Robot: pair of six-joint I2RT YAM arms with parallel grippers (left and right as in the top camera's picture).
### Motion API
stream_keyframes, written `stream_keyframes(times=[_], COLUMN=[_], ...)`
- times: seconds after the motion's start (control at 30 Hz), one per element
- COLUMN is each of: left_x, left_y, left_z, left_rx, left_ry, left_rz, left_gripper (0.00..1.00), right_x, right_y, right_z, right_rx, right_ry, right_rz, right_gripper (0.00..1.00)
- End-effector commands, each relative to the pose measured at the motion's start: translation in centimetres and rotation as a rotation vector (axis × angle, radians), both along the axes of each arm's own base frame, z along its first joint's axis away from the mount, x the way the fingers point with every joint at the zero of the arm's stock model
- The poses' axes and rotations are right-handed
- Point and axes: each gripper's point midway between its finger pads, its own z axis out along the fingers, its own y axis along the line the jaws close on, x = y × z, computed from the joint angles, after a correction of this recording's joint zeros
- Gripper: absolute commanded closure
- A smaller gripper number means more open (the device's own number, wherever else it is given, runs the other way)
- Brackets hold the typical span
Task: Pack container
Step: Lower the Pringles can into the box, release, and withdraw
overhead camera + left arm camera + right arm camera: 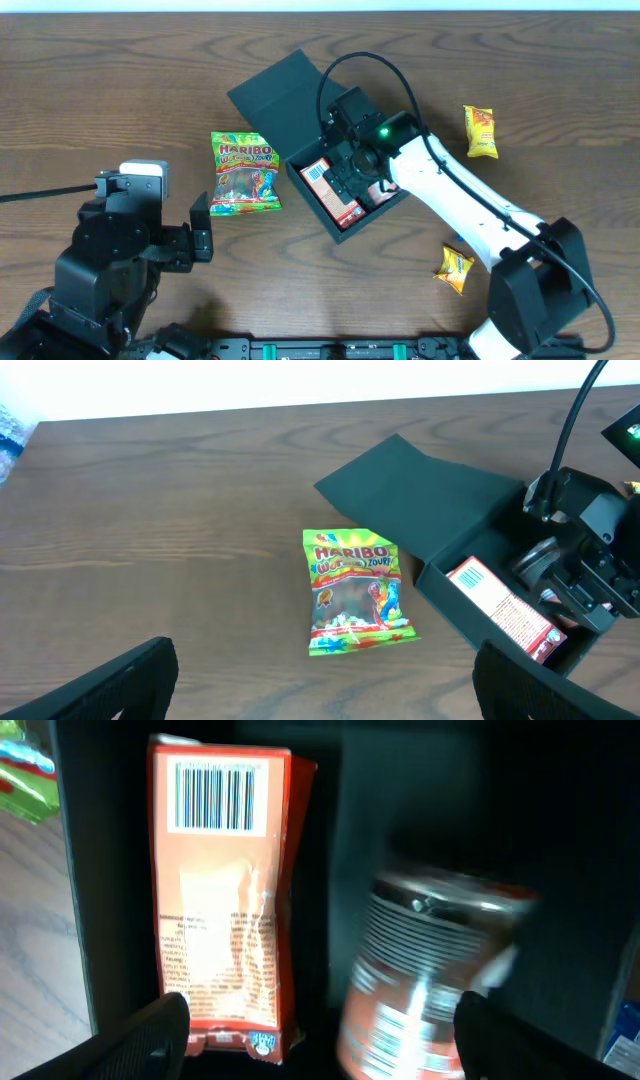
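Note:
The dark container [285,100] lies mid-table with its flap lid [420,485] folded back. Inside it lies an orange-red snack carton [220,890], barcode up, along the left wall. My right gripper [350,175] is down inside the box and open, its fingers [150,1040] spread wide. A shiny red and silver pack [430,970], blurred, sits between them near the right finger, on the box floor beside the carton. My left gripper [325,690] is open and empty over the table, front left of the container.
A Haribo bag [244,173] lies flat just left of the container. Two small yellow snack packs lie to the right, one at the back [481,132] and one at the front [455,268]. The right arm's cable arcs over the box.

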Motion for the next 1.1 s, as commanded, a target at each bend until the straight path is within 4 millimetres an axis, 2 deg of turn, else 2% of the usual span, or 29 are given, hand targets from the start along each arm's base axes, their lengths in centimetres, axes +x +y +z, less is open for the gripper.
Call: stream_keyframes(times=[0.0, 0.07, 0.17, 0.3, 0.37, 0.47, 0.53, 0.73, 0.93, 1.07], left_x=[0.0, 0.0, 0.0, 0.0, 0.0, 0.0, 0.0, 0.0, 0.0, 0.0], left_y=[0.5, 0.5, 0.5, 0.5, 0.5, 0.5, 0.5, 0.5, 0.5, 0.5], left_z=[0.5, 0.5, 0.5, 0.5, 0.5, 0.5, 0.5, 0.5, 0.5, 0.5], left_rx=[0.018, 0.018, 0.018, 0.018, 0.018, 0.018, 0.018, 0.018, 0.018, 0.018], left_ry=[-0.017, -0.017, -0.017, -0.017, -0.017, -0.017, -0.017, -0.017, -0.017, -0.017], left_rz=[0.011, 0.011, 0.011, 0.011, 0.011, 0.011, 0.011, 0.011, 0.011, 0.011], left_gripper=[0.05, 0.05, 0.05, 0.05, 0.05, 0.05, 0.05, 0.05, 0.05, 0.05], right_x=[0.8, 1.6, 3.5, 4.3, 4.5, 4.6, 4.3, 3.7, 3.4, 3.3], right_y=[0.2, -1.0, -3.8, -5.1, -5.5, -6.8, -7.7, -8.0, -8.0, -8.4], right_z=[0.2, 0.3, 1.0, 1.1, 1.1, 1.0, 0.3, -3.3, -5.0, -5.4], right_rx=[-0.026, -0.092, -0.217, -0.22, -0.226, -0.275, -0.309, -0.363, -0.392, -0.413], right_ry=[-0.041, -0.089, -0.183, -0.187, -0.188, -0.19, -0.166, -0.086, -0.052, -0.049], right_rz=[0.0, -0.021, -0.086, -0.123, -0.134, -0.161, -0.176, -0.165, -0.152, -0.152], right_gripper=[0.17, 0.22, 0.47, 0.77, 0.83, 0.85, 0.86, 0.87, 0.87, 0.88])
